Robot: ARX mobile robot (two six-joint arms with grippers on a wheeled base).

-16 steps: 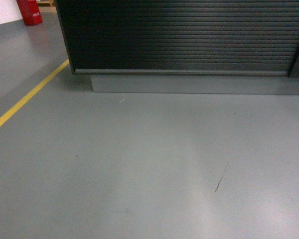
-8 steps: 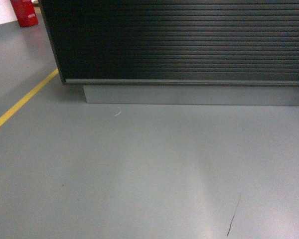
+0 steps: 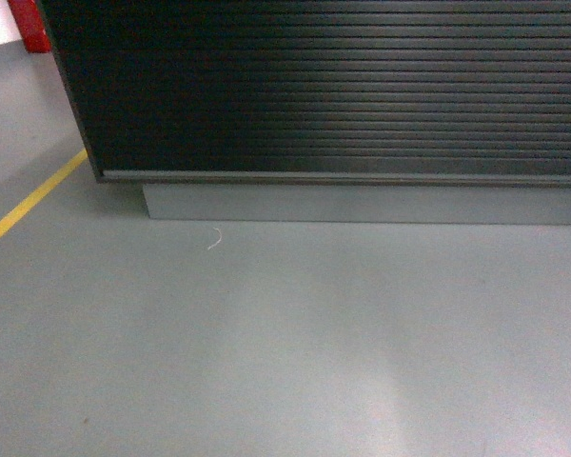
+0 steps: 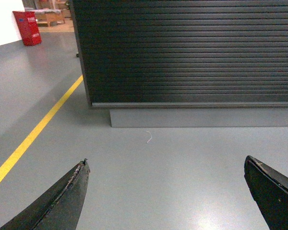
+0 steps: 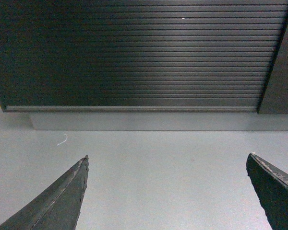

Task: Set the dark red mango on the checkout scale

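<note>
Checkout (image 3: 343, 90) panelling, dark and horizontally ribbed, is filling the upper half of the head view, standing on a recessed grey plinth (image 3: 362, 203) that is sitting slightly back from the panel's lower edge. Grey floor (image 3: 285, 343) is spreading out below it, glossy and catching a pale sheen of light. A yellow line (image 3: 29, 202) is running diagonally across the floor to the left of the counter's corner, and a red object (image 4: 27, 28) is standing far off beyond it, near a white wall. The left gripper (image 4: 165, 184) is hanging above the floor with its two black fingers (image 4: 67, 196) spread wide and nothing between them. The right gripper (image 5: 167, 184) is facing the same ribbed front, likewise gaping wide and holding nothing. A small white curl of thread (image 3: 215, 239) is lying on the floor just in front of the plinth. Neither the dark red mango nor the scale is showing in any view.
</note>
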